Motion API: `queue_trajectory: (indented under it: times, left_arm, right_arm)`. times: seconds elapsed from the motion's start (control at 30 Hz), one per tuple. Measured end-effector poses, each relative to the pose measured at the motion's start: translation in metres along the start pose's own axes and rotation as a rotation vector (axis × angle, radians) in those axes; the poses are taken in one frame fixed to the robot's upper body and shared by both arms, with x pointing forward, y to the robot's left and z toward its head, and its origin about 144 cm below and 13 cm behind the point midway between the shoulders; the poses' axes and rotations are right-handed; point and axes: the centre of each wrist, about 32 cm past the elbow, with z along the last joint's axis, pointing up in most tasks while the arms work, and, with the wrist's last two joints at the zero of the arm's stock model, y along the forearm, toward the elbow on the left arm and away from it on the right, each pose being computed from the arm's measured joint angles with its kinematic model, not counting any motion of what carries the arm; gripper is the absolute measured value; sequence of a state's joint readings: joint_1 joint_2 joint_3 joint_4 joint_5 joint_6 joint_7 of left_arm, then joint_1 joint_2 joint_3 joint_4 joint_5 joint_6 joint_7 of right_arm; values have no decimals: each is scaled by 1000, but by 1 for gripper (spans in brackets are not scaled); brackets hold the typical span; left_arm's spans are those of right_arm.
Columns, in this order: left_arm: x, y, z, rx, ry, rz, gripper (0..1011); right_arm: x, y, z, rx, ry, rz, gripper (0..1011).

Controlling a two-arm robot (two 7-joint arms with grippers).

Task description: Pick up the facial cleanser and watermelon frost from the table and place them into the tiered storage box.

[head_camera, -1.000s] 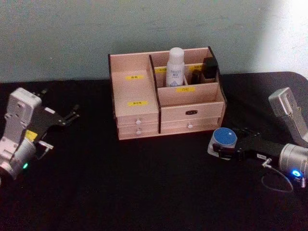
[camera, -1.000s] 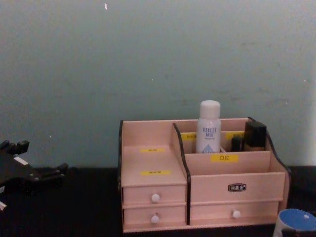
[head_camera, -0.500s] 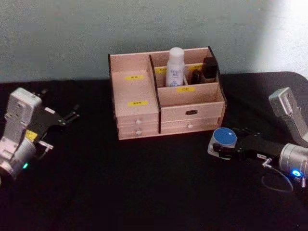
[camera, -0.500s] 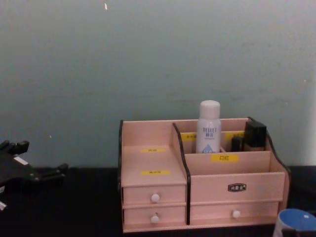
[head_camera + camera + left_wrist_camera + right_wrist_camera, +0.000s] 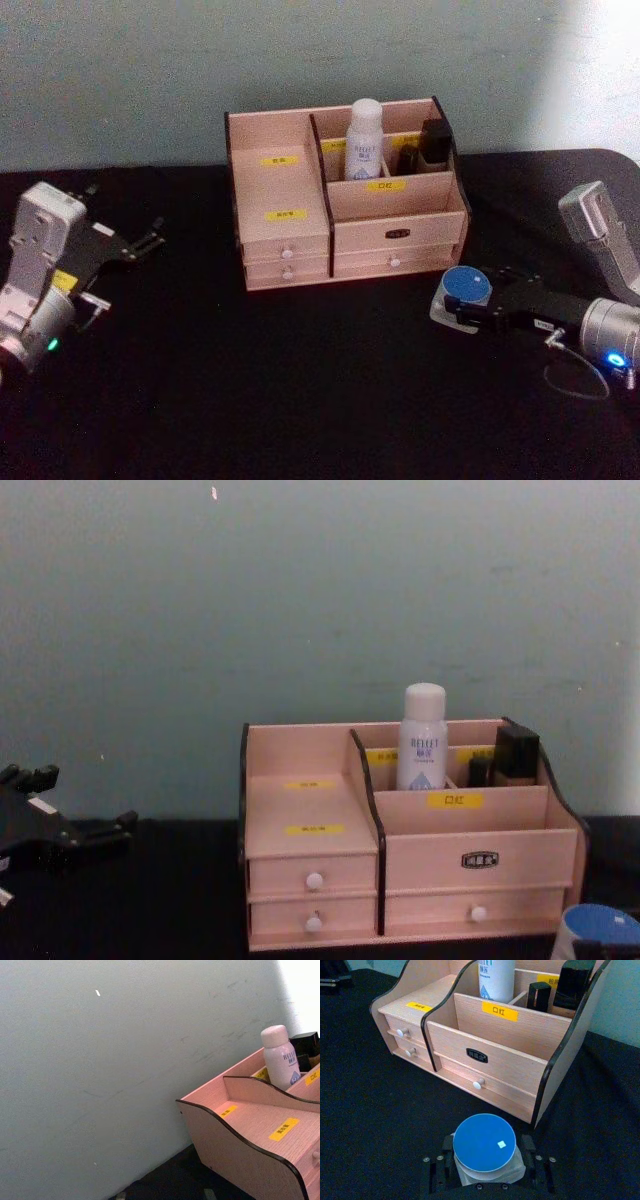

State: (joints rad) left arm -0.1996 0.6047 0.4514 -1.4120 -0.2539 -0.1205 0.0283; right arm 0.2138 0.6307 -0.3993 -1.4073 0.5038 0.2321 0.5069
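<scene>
The tiered storage box (image 5: 285,235) stands mid-table against the wall, also seen in the right wrist view (image 5: 495,1045) and chest view (image 5: 470,830). A white bottle (image 5: 365,140), which I take for the facial cleanser, stands upright in a rear compartment. A small jar with a blue lid (image 5: 466,285), apparently the watermelon frost, sits on the black table right of the box front. My right gripper (image 5: 470,297) is closing around this jar (image 5: 484,1142), with one finger on each side. My left gripper (image 5: 150,235) hangs open at the far left, holding nothing.
Dark cosmetic items (image 5: 435,140) occupy the box's rear right compartments. The left stepped compartments (image 5: 280,1127) with yellow labels hold nothing. A pale green wall rises right behind the box. Black tabletop (image 5: 300,380) stretches in front of the box.
The right gripper and the blue-lidded jar have shifted only very slightly. The left arm has stayed in place.
</scene>
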Motion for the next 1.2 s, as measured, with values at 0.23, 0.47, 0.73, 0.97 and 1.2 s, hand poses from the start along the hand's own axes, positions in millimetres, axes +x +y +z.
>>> queue_trajectory:
  times: [0.23,0.47,0.73,0.97,1.2]
  left_arm:
    - [0,0,0,0,0,0,1001]
    - [0,0,0,0,0,0,1001]
    - [0,0,0,0,0,0,1001]
    - [0,0,0,0,0,0,1001]
    - [0,0,0,0,0,0,1001]
  right_arm:
    - [0,0,0,2,1,1,763]
    - [0,0,0,2,1,1,731]
    - [0,0,0,1,1,1,729]
    - [0,0,0,1,1,0,729]
    - [0,-1,0,1,-7,8,729]
